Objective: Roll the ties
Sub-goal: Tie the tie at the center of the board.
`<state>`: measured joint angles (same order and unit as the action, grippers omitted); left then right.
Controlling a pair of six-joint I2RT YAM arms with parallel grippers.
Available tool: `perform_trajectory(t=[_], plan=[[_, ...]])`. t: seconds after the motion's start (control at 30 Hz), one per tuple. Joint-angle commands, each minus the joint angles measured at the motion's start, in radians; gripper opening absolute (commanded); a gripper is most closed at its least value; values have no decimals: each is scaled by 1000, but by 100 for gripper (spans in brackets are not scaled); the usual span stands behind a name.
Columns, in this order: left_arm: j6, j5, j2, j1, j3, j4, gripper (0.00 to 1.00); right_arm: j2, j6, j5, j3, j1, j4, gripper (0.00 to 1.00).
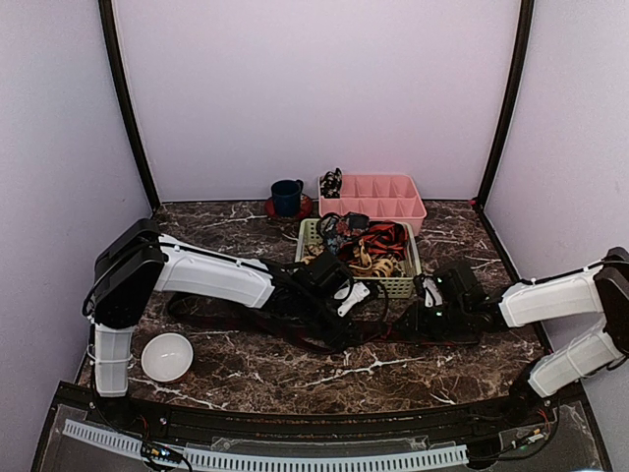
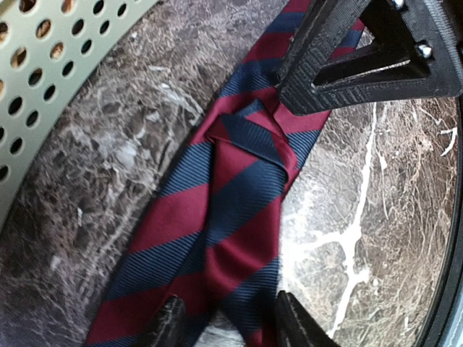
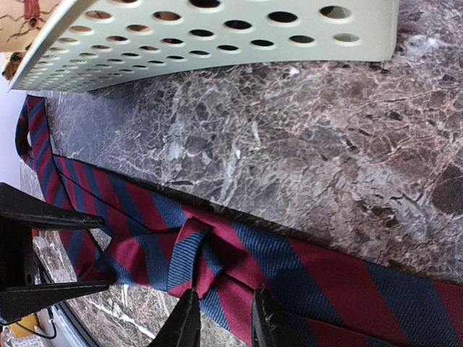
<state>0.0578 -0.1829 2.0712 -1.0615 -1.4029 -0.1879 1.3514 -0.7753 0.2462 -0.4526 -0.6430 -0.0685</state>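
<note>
A navy and red striped tie [image 1: 246, 324] lies along the marble in front of the green basket [image 1: 401, 286]. It is twisted into a small fold [image 2: 242, 155] at its middle, which also shows in the right wrist view [image 3: 199, 249]. My left gripper [image 1: 344, 300] has its jaws narrowed on the tie [image 2: 231, 289], with fabric bunched between the fingertips [image 2: 168, 322]. My right gripper [image 1: 425, 307] pinches the tie just beside the fold [image 3: 226, 303], facing the left gripper [image 3: 43, 253]. More ties [image 1: 366, 246] lie heaped in the basket.
A pink divided tray [image 1: 373, 197] stands behind the basket. A blue mug [image 1: 287, 196] sits on a red coaster at the back. A white bowl [image 1: 167, 356] rests by the left arm's base. The rest of the navy and red tie trails on the table under the left arm.
</note>
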Motion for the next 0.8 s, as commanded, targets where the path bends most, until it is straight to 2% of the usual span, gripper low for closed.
perform_trajectory(t=[0.0,0.33,0.47,0.63,0.77], plan=[[-16,0,-9,12,-11,34,46,14,-1,11,-20,13,-37,24],[-104,-122,10,11,-24,103,47,9,-5,20,-13,24,-39,23],[-135,-123,43,9,-54,91,46,14,0,24,-13,28,-28,22],[-176,-148,88,9,-106,62,40,13,2,30,-1,35,-28,22],[-207,-128,114,8,-141,43,27,21,3,37,9,39,-38,22]])
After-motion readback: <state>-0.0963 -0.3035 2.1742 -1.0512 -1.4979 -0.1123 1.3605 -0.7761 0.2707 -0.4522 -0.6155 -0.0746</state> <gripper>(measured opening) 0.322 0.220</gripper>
